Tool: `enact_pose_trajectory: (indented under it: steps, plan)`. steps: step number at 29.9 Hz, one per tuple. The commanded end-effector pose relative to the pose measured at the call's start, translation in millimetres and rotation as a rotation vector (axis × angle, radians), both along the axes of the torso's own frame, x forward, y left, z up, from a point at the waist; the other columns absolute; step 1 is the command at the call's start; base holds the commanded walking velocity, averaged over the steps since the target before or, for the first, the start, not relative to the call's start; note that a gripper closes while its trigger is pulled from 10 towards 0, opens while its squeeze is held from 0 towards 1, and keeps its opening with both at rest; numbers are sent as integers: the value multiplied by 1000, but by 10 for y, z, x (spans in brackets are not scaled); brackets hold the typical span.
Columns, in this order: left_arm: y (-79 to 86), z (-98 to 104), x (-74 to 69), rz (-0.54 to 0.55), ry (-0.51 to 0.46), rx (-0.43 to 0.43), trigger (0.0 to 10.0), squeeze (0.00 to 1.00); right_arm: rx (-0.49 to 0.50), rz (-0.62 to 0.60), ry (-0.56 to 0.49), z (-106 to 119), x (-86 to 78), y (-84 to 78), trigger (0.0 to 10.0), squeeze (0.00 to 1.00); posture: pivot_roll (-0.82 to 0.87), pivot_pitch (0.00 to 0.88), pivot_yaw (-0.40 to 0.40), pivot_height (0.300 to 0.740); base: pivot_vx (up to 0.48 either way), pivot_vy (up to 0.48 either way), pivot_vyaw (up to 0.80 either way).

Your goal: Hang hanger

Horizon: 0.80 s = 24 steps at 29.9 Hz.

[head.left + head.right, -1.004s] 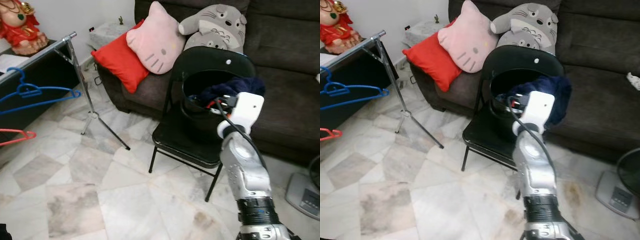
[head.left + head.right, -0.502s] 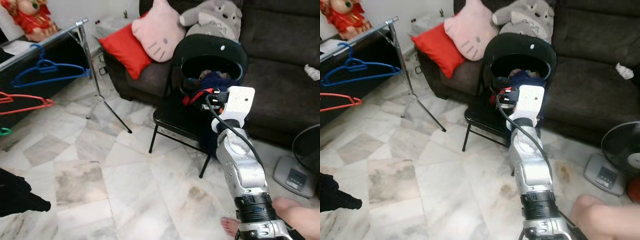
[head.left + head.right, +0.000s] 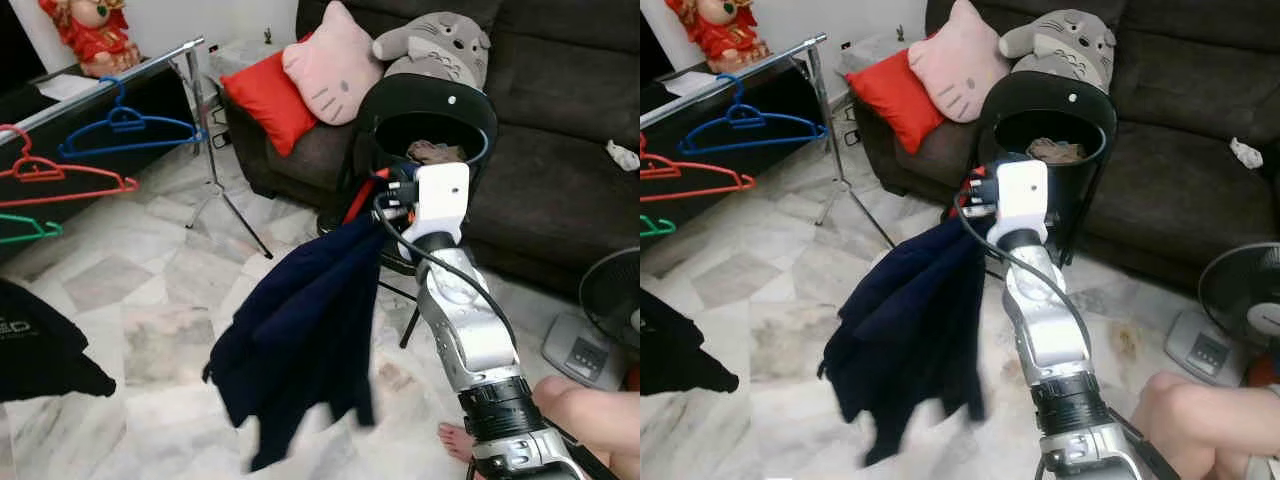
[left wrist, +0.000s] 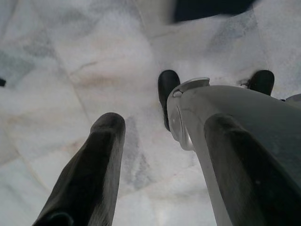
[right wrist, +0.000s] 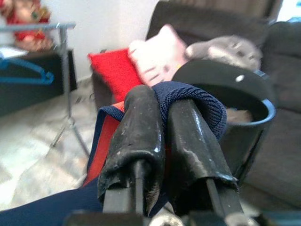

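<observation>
My right gripper (image 3: 386, 190) is shut on a navy garment (image 3: 300, 330). In the right wrist view the navy collar (image 5: 188, 101) wraps over the two closed fingers (image 5: 136, 132), with its red inner trim beneath. The garment hangs free over the floor, in front of the black chair. The metal clothes rail (image 3: 110, 85) stands at the far left with blue (image 3: 130, 125), red (image 3: 60, 182) and green (image 3: 25, 230) hangers on it. My left gripper (image 4: 164, 125) hangs open above the marble floor.
A black basket (image 3: 430, 125) holding more cloth sits on the black chair (image 3: 400, 262) before the sofa (image 3: 560, 160). A black garment (image 3: 40, 345) hangs low at left. A fan (image 3: 610, 300) and a person's leg (image 3: 590, 400) are at the right.
The navy garment has come out of the basket and now hangs in the air to the left of the chair. The camera has shifted, bringing more of the rail into view.
</observation>
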State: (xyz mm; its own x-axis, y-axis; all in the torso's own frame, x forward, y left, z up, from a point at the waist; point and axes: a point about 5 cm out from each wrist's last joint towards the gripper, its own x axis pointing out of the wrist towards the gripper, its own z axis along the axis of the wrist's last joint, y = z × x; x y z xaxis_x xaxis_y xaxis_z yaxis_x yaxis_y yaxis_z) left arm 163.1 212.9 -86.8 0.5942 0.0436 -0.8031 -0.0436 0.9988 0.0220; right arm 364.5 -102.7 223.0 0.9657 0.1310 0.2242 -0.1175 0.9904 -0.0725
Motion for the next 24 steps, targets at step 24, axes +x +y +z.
enact_pose_trajectory:
  steps: [24]
  plan:
    - [60, -15, -46, -2, 37, 18, 10000, 0, -155, -12, 231, -606, 40, -272, 10000, 0, -4, 175, 7, 740, 0, 0, 772]
